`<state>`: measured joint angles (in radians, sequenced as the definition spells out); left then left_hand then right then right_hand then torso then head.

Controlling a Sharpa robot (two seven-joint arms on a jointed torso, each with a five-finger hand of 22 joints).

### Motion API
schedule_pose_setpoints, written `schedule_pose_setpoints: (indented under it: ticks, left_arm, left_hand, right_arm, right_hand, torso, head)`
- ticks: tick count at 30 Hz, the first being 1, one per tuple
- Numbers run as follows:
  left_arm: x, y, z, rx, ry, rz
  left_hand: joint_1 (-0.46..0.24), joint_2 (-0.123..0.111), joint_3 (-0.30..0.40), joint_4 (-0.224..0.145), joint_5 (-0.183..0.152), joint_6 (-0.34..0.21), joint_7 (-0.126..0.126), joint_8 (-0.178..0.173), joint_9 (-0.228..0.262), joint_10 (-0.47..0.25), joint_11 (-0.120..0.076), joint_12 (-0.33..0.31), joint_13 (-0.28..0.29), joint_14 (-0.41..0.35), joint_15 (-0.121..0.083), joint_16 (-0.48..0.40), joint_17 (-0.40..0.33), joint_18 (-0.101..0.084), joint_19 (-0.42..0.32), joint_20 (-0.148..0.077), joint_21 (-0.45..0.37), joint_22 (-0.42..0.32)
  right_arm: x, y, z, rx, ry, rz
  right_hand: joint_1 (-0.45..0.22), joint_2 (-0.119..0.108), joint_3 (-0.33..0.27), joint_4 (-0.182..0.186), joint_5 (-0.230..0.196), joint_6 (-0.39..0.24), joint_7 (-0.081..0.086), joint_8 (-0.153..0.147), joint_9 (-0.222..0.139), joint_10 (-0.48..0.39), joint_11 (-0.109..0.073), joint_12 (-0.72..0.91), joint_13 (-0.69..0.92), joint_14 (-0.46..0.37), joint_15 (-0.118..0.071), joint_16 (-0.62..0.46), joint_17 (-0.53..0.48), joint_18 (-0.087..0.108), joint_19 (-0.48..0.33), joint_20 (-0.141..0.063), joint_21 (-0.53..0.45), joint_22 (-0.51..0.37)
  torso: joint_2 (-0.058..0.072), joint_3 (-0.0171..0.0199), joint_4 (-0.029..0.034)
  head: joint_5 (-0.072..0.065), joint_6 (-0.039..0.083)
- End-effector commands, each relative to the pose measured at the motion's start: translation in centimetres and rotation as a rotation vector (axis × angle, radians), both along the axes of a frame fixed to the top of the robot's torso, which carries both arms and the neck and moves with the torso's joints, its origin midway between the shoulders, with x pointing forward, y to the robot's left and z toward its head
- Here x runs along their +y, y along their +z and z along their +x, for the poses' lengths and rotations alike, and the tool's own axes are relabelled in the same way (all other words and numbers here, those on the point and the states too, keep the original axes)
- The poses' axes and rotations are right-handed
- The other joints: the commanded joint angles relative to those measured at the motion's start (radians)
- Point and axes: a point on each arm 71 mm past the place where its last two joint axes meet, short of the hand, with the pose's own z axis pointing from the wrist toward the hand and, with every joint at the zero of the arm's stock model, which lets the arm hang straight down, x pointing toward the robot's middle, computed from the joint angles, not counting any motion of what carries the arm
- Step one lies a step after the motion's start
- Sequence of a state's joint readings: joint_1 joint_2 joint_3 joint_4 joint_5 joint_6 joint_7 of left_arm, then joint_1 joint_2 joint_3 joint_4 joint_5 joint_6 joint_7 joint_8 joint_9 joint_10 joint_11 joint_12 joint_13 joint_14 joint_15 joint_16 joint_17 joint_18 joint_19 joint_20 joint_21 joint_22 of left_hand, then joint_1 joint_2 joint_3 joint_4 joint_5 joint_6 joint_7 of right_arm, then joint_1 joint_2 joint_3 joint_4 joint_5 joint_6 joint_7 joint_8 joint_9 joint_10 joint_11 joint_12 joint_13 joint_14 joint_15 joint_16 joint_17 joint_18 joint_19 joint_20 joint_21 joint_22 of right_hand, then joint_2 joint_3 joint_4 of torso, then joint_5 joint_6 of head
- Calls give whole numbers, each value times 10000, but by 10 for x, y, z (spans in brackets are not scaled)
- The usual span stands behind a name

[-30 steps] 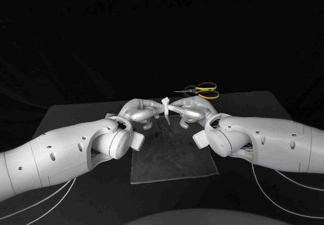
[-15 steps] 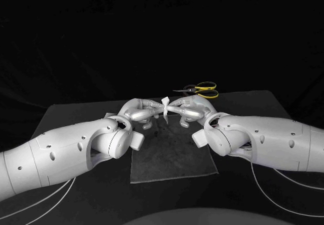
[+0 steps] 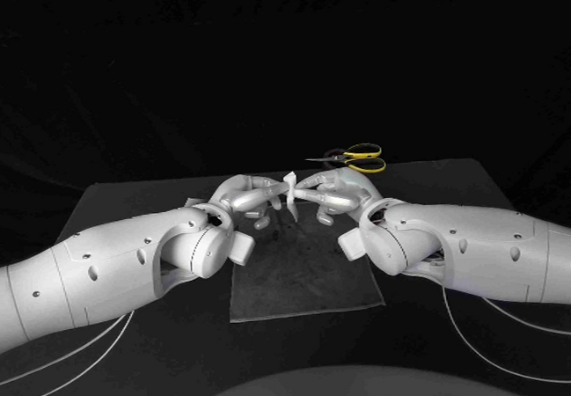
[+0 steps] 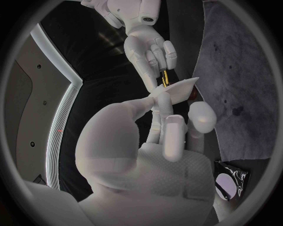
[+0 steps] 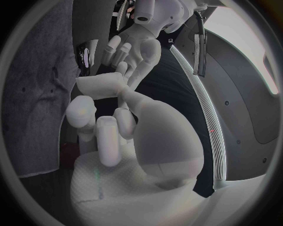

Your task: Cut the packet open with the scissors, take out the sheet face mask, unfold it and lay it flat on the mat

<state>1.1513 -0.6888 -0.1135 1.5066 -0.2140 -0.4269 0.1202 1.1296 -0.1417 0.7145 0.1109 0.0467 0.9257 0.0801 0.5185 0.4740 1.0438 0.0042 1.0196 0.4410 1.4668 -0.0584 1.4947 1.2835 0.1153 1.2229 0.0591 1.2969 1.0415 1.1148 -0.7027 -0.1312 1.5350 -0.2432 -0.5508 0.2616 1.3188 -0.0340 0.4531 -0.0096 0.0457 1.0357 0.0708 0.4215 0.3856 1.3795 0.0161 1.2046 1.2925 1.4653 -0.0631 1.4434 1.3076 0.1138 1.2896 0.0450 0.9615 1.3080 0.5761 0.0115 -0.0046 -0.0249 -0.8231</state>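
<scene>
mat [image 3: 302, 281] on table [image 3: 121, 201], scissors [image 3: 356, 159] behind its far right corner, mask [image 3: 291, 193] above its far end

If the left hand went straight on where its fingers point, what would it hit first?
Probably the right hand; it and the left hand pinch the sheet face mask between them, though depth is unclear.

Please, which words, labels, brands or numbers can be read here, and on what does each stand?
No text can be read.
The packet shows a pale round mark, too blurred to read.
The scissors, face mask and mat show no text.
</scene>
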Motion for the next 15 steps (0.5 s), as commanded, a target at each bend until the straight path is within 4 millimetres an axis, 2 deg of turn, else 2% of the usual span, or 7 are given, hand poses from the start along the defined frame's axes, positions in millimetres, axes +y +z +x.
schedule_pose_setpoints:
  ticks: [1,7,15]
  left_arm:
    - [-7,0,-3,215,-551,-194]
    - [-8,0,-4,269,-662,-219]
    - [-9,0,-4,279,-749,-252]
  left_hand:
    - [17,-128,-321,71,22,-40,-20,-84,-57,-64,35,86,29,-6,93,-25,-22,-7,-61,5,-45,-21]
    - [163,-164,-662,23,21,12,-30,-186,-79,-121,29,129,46,-11,89,-24,-18,1,-75,8,-86,-66]
    - [778,-282,-1142,-375,21,227,-86,-346,-107,-190,-20,219,77,0,48,-9,33,-4,-38,-16,-104,-51]
  right_arm:
    - [4,2,-1,-108,245,58]
    - [4,2,-1,-120,246,59]
    - [3,2,-1,-127,223,40]
  right_hand:
    - [-47,99,42,1,29,0,-41,8,174,292,-243,66,-4,604,-45,64,977,39,60,12,69,459]
    - [-63,100,66,-4,29,-4,-42,26,185,306,-244,84,10,608,-46,70,986,38,64,9,73,462]
    - [-90,108,111,-12,28,-12,-44,56,202,319,-246,91,17,611,-48,67,985,37,68,6,74,466]
  torso:
    - [2,2,-2]
    - [2,3,0]
    - [0,-1,3]
  head:
    - [-5,1]
    - [-12,-12]
    - [-29,-31]
